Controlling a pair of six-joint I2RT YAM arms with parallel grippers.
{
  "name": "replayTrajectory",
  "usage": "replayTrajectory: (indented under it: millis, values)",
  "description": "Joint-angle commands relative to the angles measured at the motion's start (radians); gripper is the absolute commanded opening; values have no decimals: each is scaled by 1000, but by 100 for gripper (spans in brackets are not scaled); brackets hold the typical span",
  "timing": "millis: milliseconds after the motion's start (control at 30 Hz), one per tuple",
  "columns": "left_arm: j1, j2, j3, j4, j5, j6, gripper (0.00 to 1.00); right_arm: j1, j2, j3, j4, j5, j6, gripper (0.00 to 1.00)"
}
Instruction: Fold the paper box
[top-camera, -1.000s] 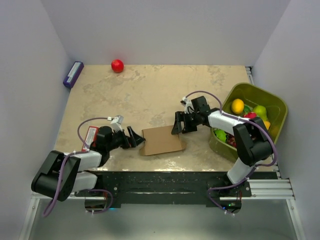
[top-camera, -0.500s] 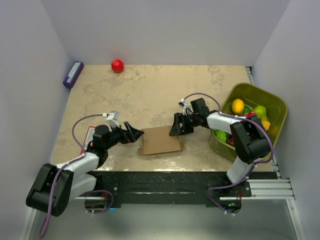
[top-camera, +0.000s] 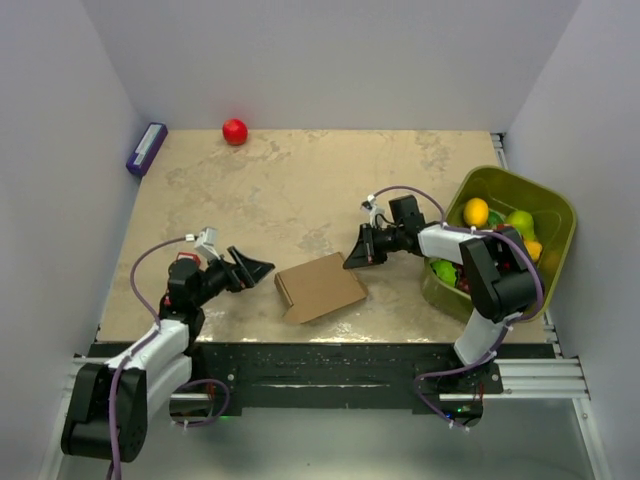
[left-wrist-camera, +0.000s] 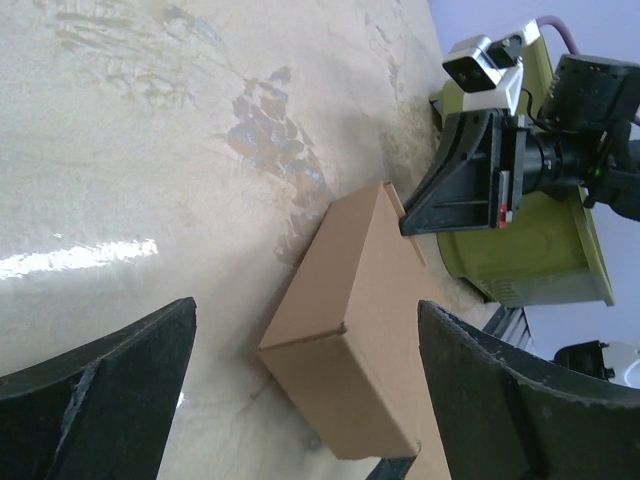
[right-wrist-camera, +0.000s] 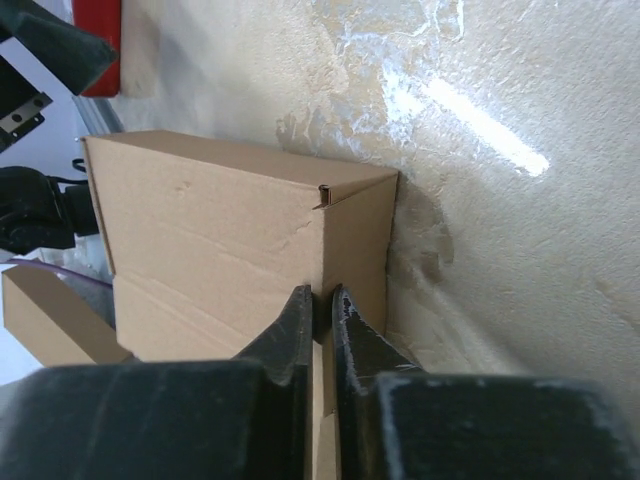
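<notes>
cardboard box pinched at one corner on marbled table

the beige marbled table (top-camera: 300, 180) held the whole scene between pale walls. the left arm (top-camera: 150, 350) stretched low along the near left edge, while the right arm (top-camera: 490, 280) reached in from beside the green bin (top-camera: 432, 285), which stood at the table's right edge with coloured fruit (top-camera: 476, 211) inside. the paper box (top-camera: 320, 287), plain brown and closed up into a flat rectangular shape, lay near the front middle of the table, turned at a slant between the two arms. the right gripper (top-camera: 352, 260) had its fingers clenched together on the box's far right corner, a thin cardboard edge running in between them. the left gripper (top-camera: 258, 272) stood spread wide and released, just left of the box and apart from it. a purple box (top-camera: 146, 148) lay by the far left wall, a red pack (right-wrist-camera: 97, 50) showed behind the left arm, and a red ball (top-camera: 234, 131) sat at the far edge.
</notes>
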Motion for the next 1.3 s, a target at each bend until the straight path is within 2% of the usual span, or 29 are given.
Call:
replayTrajectory:
  millis: [0, 100, 200, 333, 433, 667, 900, 1033, 1200, 1267]
  values:
    - [8, -59, -17, -81, 58, 11, 96, -18, 46, -9, -28, 12, -25, 0]
    - [5, -53, -56, -48, 99, -25, 97, -22, 62, -4, -36, 23, -29, 0]
    - [-34, -31, -114, 102, 83, -134, 100, -22, 59, -2, -37, 29, -29, 0]
    - [-184, 45, -99, 118, -17, -170, 100, -21, 54, 11, -53, 38, -35, 0]
    - [-193, 111, -120, 230, -14, -211, 100, -22, 48, 14, -60, 41, -42, 0]
    - [-209, 191, -113, 244, -42, -204, 100, -22, 42, 16, -59, 43, -45, 0]
    - [-211, 151, -122, 84, -97, -115, 100, -22, 43, 27, -68, 47, -48, 0]
    - [-212, 133, -137, 86, -114, -128, 100, -22, 45, 30, -69, 46, -49, 0]
    - [-223, 218, -126, 217, -106, -193, 100, -21, 42, 30, -73, 49, -52, 0]
    - [-243, 260, -122, 323, -111, -225, 100, -22, 40, 31, -70, 49, -51, 0]
